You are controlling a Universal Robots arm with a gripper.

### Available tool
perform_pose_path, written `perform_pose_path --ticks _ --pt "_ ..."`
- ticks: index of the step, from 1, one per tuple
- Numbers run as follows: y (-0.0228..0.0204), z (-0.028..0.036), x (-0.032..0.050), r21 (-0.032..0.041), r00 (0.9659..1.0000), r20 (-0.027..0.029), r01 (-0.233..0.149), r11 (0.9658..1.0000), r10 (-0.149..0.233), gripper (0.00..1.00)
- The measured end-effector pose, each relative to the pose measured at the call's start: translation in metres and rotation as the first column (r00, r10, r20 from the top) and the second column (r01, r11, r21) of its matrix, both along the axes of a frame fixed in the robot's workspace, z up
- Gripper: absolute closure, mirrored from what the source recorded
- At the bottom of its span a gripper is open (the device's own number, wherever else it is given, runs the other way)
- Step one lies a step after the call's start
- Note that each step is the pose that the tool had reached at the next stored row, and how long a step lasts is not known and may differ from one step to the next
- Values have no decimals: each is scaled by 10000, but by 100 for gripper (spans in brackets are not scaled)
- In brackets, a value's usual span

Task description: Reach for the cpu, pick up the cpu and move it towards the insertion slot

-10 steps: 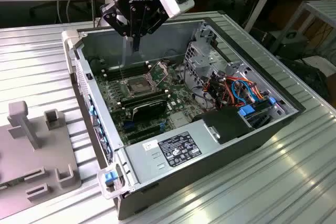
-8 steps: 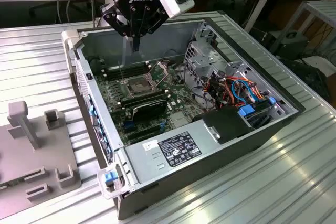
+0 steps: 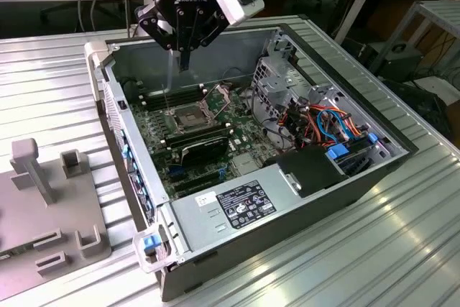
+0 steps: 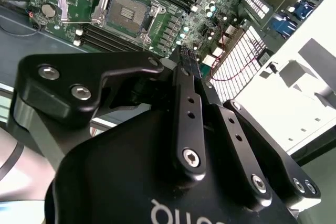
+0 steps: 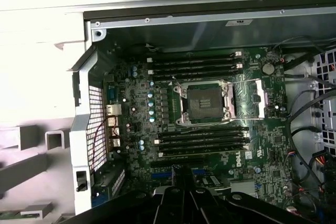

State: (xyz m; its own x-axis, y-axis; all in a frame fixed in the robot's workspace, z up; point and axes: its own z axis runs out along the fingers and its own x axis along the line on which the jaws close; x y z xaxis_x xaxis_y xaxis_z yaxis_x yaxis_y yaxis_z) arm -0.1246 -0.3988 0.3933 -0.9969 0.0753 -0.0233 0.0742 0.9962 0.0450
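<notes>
The end effector (image 3: 185, 61) hangs over the open computer case (image 3: 215, 54), fingertips (image 4: 185, 61) drawn together. I cannot tell whether the cpu is pinched between them. In the exterior view the insertion slot (image 3: 188, 116) lies at six o'clock from it, dark centre bare, its retention plate (image 3: 216, 95) hinged open at two o'clock. The case rests on the ribbed worktop (image 3: 374, 249).

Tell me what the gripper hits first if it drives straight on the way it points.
The gripper points down into the case; likely the motherboard close to the socket, though depth is unclear.
</notes>
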Motion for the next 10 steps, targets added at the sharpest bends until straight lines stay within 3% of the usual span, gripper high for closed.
perform_pose_path --ticks 10 --pt "0 -1 -47 1 10000 0 0 10000 0 89"
